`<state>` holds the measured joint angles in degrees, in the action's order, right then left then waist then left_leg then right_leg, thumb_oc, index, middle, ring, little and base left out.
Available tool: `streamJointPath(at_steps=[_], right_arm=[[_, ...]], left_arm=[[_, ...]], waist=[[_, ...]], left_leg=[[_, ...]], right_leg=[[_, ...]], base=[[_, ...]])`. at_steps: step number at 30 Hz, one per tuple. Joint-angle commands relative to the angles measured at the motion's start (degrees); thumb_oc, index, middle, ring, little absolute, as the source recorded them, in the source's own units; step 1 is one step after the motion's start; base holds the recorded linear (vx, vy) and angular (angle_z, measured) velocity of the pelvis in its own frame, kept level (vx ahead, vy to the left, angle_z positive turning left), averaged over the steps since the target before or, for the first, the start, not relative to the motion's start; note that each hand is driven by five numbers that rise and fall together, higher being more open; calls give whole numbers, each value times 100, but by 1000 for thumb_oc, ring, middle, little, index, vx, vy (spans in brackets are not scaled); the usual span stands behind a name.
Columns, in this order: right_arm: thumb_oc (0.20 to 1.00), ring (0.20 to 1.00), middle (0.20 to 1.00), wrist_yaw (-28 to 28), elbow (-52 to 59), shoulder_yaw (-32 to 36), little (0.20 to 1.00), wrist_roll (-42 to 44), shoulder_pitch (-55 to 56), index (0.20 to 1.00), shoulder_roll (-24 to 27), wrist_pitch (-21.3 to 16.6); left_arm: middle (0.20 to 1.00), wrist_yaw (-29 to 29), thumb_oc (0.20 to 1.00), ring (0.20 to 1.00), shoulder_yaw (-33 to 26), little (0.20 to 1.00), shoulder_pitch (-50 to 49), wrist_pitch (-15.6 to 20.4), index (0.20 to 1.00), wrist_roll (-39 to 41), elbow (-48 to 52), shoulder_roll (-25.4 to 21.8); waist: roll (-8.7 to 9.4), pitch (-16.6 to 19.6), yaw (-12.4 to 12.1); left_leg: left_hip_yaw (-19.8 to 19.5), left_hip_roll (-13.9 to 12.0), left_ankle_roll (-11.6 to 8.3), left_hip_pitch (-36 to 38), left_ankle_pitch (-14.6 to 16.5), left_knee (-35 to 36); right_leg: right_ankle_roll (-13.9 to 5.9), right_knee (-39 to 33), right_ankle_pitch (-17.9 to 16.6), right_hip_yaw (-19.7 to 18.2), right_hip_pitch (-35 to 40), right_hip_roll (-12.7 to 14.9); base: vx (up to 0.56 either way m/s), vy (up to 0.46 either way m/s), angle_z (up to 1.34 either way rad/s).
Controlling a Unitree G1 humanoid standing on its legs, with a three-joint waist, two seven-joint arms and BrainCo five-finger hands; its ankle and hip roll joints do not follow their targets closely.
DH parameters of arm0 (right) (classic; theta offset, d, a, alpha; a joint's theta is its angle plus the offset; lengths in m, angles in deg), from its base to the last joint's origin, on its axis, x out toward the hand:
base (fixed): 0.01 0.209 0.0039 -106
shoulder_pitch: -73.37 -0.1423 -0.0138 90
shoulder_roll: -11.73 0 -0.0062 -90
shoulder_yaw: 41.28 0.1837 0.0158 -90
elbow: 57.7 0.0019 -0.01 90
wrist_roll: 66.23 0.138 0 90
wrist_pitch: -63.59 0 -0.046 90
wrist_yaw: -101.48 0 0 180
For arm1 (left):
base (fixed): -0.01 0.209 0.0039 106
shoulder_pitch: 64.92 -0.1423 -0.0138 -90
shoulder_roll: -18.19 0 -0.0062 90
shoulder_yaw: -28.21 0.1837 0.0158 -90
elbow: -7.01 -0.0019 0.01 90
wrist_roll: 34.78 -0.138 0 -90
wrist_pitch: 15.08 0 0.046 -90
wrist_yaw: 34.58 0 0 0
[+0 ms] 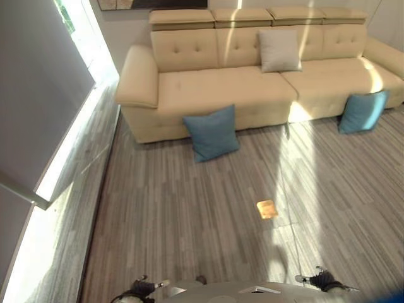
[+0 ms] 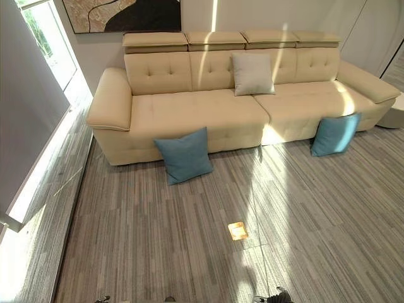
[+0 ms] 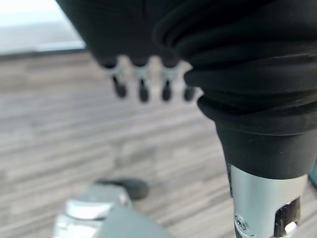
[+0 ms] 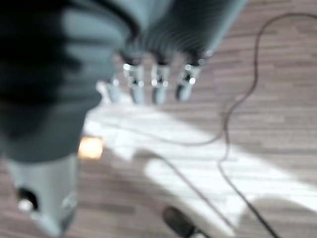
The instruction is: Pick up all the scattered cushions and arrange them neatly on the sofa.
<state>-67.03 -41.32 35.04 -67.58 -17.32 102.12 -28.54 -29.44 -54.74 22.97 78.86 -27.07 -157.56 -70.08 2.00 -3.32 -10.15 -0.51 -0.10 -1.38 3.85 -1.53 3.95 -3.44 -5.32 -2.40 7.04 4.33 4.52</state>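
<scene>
Two blue cushions stand on the floor [image 2: 158, 240] against the sofa [image 2: 208, 107] front: one [image 2: 184, 155] toward its left end, one [image 2: 334, 134] toward its right. A grey cushion [image 2: 252, 73] leans against the backrest. Left hand [image 3: 148, 82] and right hand [image 4: 156, 79] hang relaxed, holding nothing.

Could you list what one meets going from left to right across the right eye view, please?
Window → sofa's left armrest → first blue cushion, leaning on the sofa front → grey cushion on the seat → second blue cushion on the floor.
</scene>
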Motion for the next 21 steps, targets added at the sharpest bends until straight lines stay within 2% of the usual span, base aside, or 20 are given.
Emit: streamJointPath(at_steps=[1,4,10,12,14,16,17,18,19,21], right_arm=[[1000,1000,1000,84,9,-218,1000,-69,-385,1000,188,9],[1000,1000,1000,80,79,-197,1000,-58,-404,1000,174,13],[1000,1000,1000,90,205,-251,1000,-3,-499,1000,118,6],[1000,1000,1000,102,246,-436,1000,-93,-636,1000,81,5],[1000,1000,1000,123,297,-504,1000,-99,-695,1000,74,-6],[1000,1000,1000,127,344,-530,1000,-101,-720,1000,104,-4],[1000,1000,1000,141,333,-530,1000,-35,-709,1000,107,-40],[1000,1000,1000,145,324,-527,1000,-7,-690,1000,104,-52],[1000,1000,1000,208,359,-513,1000,82,-741,1000,113,-108],[1000,1000,1000,261,423,-571,1000,203,-859,1000,163,-188]], left_arm=[[1000,-20,1000,1000,-33,1000,329,86,1000,5,-270,2],[1000,-22,1000,1000,-9,1000,332,75,1000,-29,-257,-37],[1000,-3,1000,1000,-36,1000,410,68,1000,1,-222,-122],[1000,2,1000,1000,-102,1000,440,76,1000,52,-262,-166],[1000,20,1000,1000,-147,1000,447,103,1000,112,-292,-194],[1000,26,1000,1000,-123,1000,501,117,1000,152,-276,-231],[1000,51,1000,1000,-44,1000,566,140,1000,74,-259,-248],[1000,50,1000,1000,-35,1000,562,158,1000,63,-253,-249],[1000,75,1000,1000,30,1000,665,178,1000,114,-194,-268],[1000,83,1000,1000,82,1000,793,222,1000,239,-56,-301]], waist=[[109,-271,-118],[137,-311,-109],[88,-539,-116],[240,-565,-297],[289,-570,-290],[320,-601,-202],[387,-537,-106],[403,-495,-87],[430,-489,-44],[505,-652,-73]], left_leg=[[-728,300,218,-425,586,-774],[-749,361,295,-486,682,-936],[-837,430,467,-509,838,-1218],[-784,429,433,-329,950,-1089],[-822,383,407,-198,969,-972],[-990,302,342,-32,1001,-864],[-1157,207,239,62,1041,-779],[-1182,114,165,127,1055,-723],[-1177,-104,-73,-66,806,-994],[-1119,-208,-199,-688,467,-1890]], right_leg=[[-433,622,288,421,-118,295],[-454,936,332,420,-269,363],[-525,2121,317,393,-908,448],[-484,1403,16,907,-943,590],[-495,1114,-163,947,-1158,463],[-497,961,-176,841,-1283,325],[-415,879,-102,715,-1238,172],[-379,860,-68,766,-1192,122],[-290,801,4,947,-1090,98],[-186,649,42,1079,-911,77]], base=[[-45,102,3],[-22,119,-6],[13,101,-30],[229,-86,-41],[235,-86,-52],[313,-103,-8],[380,-166,75],[471,-250,116],[288,-221,154],[166,-209,145]])
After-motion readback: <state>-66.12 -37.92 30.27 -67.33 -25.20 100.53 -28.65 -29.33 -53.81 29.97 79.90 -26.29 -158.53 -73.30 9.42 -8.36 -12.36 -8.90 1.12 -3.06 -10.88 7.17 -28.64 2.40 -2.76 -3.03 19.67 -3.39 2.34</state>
